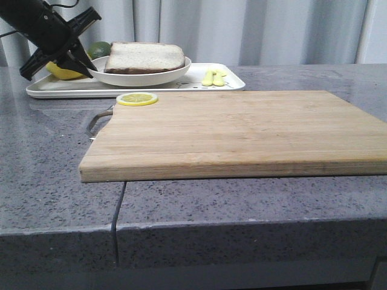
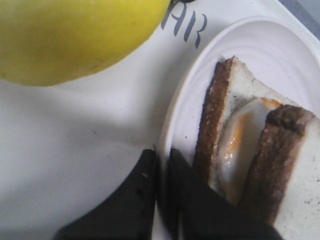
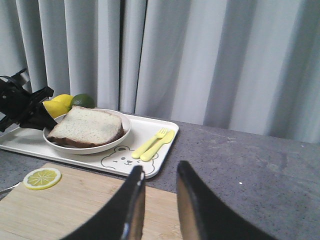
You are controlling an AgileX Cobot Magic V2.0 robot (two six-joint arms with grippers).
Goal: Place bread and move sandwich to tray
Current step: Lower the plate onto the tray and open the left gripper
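Over at the far left, the left gripper (image 1: 77, 64) has its jaws pinched on the plate's (image 1: 163, 75) rim. The sandwich (image 1: 145, 57) sits on that plate, on the tray (image 1: 151, 88), beside a lemon (image 3: 59, 106). Nearer, a lemon slice (image 1: 137, 98) lies on the board (image 1: 242, 133). The right gripper (image 3: 159, 200) hangs released, grasping nothing.

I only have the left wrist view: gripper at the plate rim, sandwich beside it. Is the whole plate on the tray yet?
Observer: Yes, the plate sits wholly on the tray, beside yellow cutlery.
Operator: Is the top slice on?
Observer: Yes, the bread hides the egg from the front.
Operator: And the other arm?
Observer: The right gripper is open and empty, short of the tray, by the cutting board.
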